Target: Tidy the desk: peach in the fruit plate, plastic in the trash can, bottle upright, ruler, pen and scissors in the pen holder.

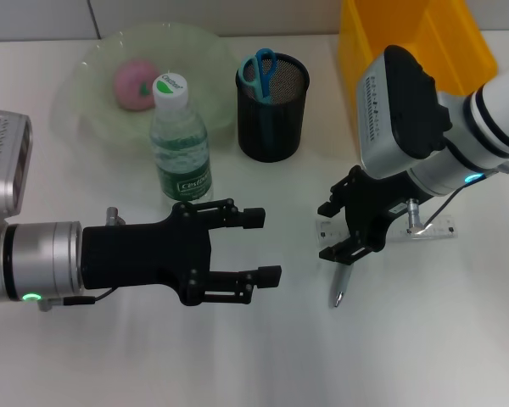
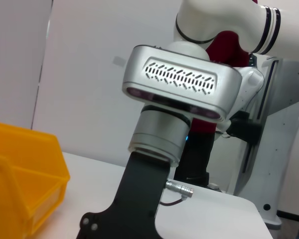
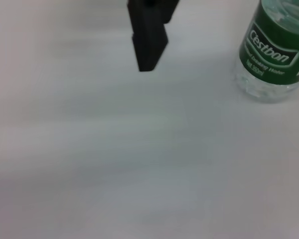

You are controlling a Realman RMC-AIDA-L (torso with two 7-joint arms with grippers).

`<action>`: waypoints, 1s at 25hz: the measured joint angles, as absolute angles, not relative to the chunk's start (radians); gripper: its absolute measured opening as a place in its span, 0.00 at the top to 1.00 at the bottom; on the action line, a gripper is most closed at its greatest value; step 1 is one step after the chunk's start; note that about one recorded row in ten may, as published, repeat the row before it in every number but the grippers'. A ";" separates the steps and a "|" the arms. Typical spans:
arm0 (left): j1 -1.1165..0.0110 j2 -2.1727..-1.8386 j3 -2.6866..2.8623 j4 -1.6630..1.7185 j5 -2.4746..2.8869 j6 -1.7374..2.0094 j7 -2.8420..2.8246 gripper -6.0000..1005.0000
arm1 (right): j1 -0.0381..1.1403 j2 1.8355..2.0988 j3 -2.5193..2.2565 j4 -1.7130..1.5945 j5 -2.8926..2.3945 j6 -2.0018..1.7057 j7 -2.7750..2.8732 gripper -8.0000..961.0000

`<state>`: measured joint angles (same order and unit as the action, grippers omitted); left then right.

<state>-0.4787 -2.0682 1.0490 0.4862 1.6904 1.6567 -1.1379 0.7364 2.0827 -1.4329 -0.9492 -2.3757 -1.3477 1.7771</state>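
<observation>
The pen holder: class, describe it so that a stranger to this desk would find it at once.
Start at the yellow bin at the desk's far edge. Just left of it stands the pen holder, a black mesh cup. Blue-handled scissors poke out of it, unlike the water bottle beside it.

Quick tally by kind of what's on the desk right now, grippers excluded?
Fruit: 1, peach
Containers: 3, plate, pen holder, yellow bin
Bottles: 1, bottle, upright
Stationery: 3, scissors in the holder, pen at the right gripper, ruler on the desk
Total: 8
</observation>
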 joint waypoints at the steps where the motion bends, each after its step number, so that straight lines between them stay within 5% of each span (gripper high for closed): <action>1: -0.479 -2.068 1.049 0.486 1.690 1.660 -1.138 0.20 | 0.736 2.083 -1.435 -0.947 -2.376 -1.342 1.778 0.36; 15: -0.472 -2.068 1.043 0.486 1.690 1.675 -1.137 0.20 | 0.749 2.086 -1.466 -0.897 -2.370 -1.272 1.783 0.38; 21: -0.467 -2.068 1.043 0.485 1.690 1.678 -1.132 0.20 | 0.736 2.086 -1.460 -0.920 -2.363 -1.274 1.784 0.60; 25: -0.465 -2.068 1.042 0.485 1.690 1.689 -1.129 0.20 | 0.698 2.084 -1.446 -0.994 -2.325 -1.302 1.784 0.60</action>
